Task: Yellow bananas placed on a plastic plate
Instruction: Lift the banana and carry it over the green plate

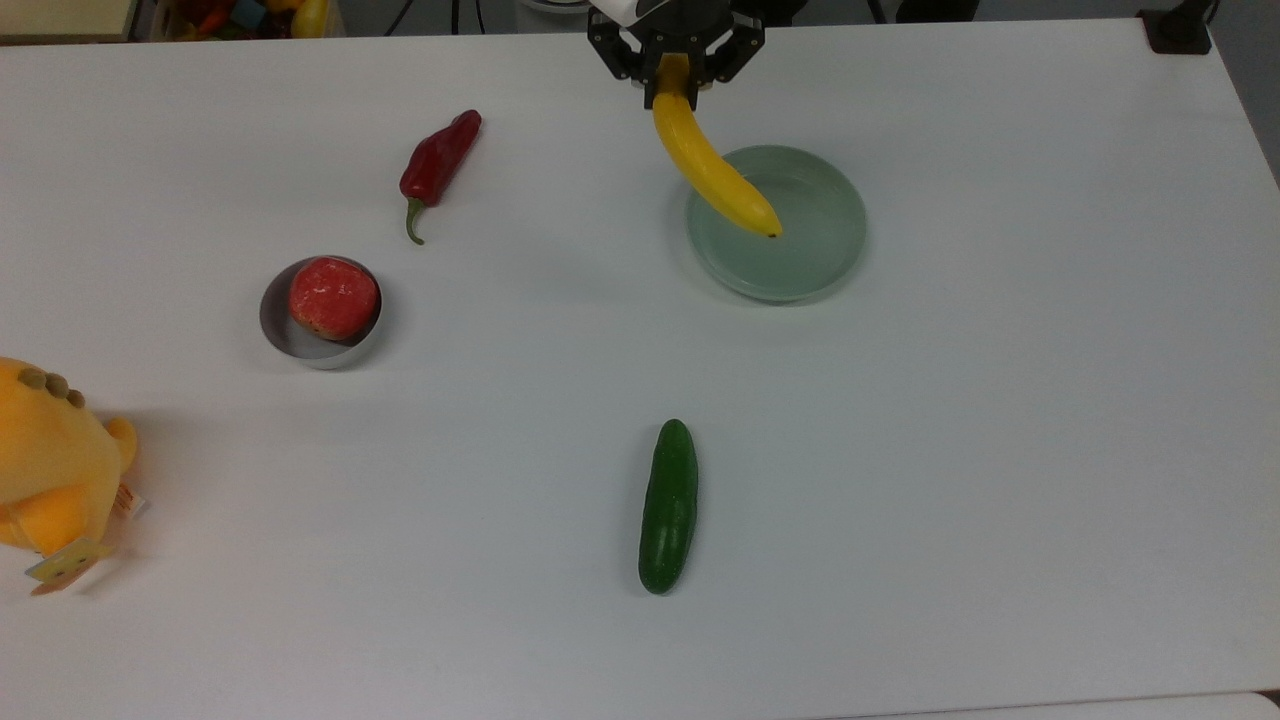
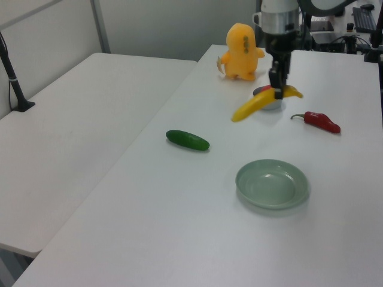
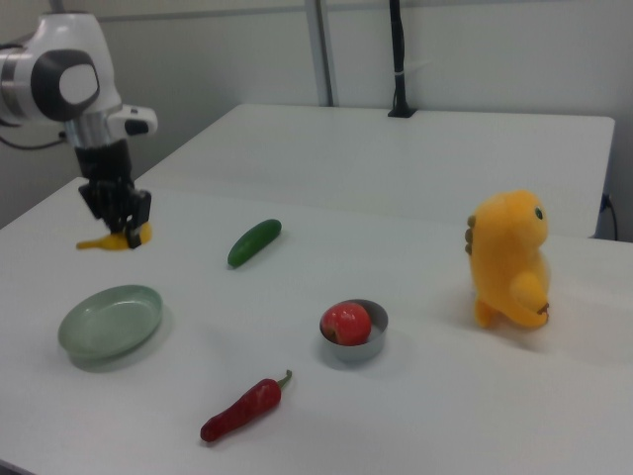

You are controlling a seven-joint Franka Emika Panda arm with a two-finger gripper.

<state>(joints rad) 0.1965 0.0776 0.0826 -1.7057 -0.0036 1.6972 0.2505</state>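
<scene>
My gripper (image 1: 672,85) is at the top view's upper edge, shut on the stem end of the yellow banana (image 1: 712,165). The banana hangs in the air and slants down toward the top view's right. In the top view its dark tip lies over the middle of the pale green plastic plate (image 1: 825,235). In the left view the gripper (image 2: 277,89) holds the banana (image 2: 257,104) well above the table, beyond the plate (image 2: 272,185). The right view has the gripper (image 3: 127,233) and banana (image 3: 102,242) above the plate (image 3: 109,322).
A dark green cucumber (image 1: 668,505) lies near the front middle of the white table. A red chili pepper (image 1: 440,160) lies at the top view's upper left. A metal tin (image 1: 272,330) holds a red fruit (image 1: 333,297). An orange-yellow plush toy (image 1: 50,470) sits at the left edge.
</scene>
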